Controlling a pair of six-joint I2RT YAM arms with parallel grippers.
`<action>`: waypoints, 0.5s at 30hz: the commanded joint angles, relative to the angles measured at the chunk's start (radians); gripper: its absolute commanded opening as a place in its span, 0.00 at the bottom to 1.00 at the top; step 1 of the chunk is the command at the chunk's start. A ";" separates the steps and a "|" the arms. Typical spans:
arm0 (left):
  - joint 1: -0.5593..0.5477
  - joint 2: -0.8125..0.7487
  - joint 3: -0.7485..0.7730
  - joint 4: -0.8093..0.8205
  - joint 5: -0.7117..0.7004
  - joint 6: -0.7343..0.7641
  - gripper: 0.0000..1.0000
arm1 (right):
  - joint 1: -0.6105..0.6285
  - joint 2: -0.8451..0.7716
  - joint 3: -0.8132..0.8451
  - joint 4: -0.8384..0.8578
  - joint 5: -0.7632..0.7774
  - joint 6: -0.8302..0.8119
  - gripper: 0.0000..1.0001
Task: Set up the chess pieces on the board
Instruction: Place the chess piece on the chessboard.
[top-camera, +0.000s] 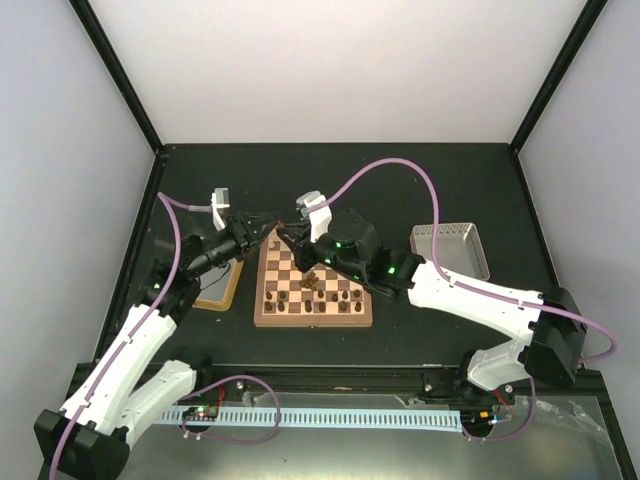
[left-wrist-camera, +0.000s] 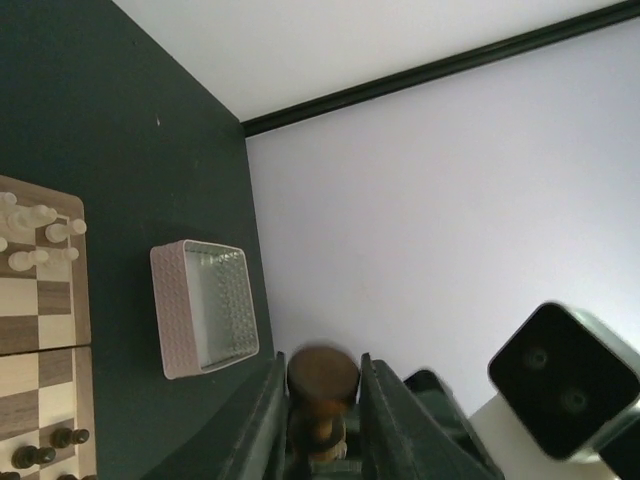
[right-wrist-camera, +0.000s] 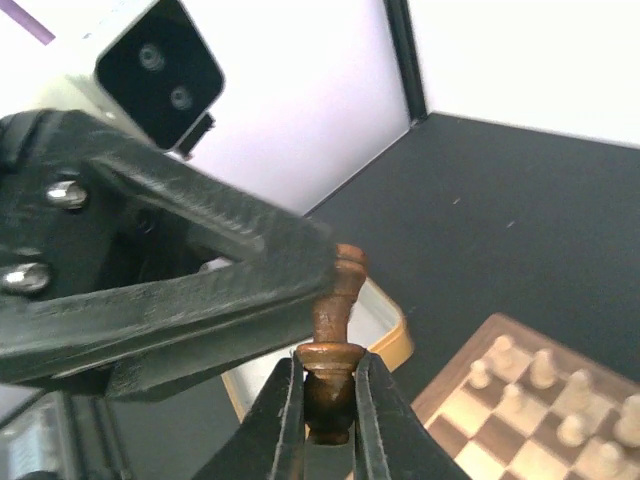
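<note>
A dark brown chess piece (right-wrist-camera: 333, 330) hangs in the air above the far left corner of the board (top-camera: 313, 321), and both grippers grip it. My left gripper (left-wrist-camera: 320, 362) is shut on it, its round base (left-wrist-camera: 322, 378) facing the camera. My right gripper (right-wrist-camera: 330, 372) is shut on the upper part of the same piece, while the left fingers (right-wrist-camera: 200, 270) cover its base. In the top view the left gripper (top-camera: 271, 228) and the right gripper (top-camera: 286, 236) meet tip to tip. Dark pieces (top-camera: 322, 300) stand in the board's near rows and pale pieces (left-wrist-camera: 40, 235) along the far edge.
A grey box (top-camera: 450, 246) lies right of the board, also in the left wrist view (left-wrist-camera: 205, 305). A gold-rimmed tray (top-camera: 218, 291) sits left of the board, under the left arm. Black frame posts bound the dark table.
</note>
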 joint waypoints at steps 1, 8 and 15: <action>0.006 -0.024 -0.001 0.010 0.031 0.002 0.28 | -0.009 -0.006 0.020 -0.008 0.048 -0.003 0.03; 0.010 -0.012 0.088 -0.148 0.100 0.318 0.61 | -0.018 -0.092 -0.058 -0.029 -0.035 -0.115 0.01; 0.015 0.042 0.169 -0.255 0.304 0.485 0.59 | -0.028 -0.146 -0.083 -0.129 -0.179 -0.233 0.01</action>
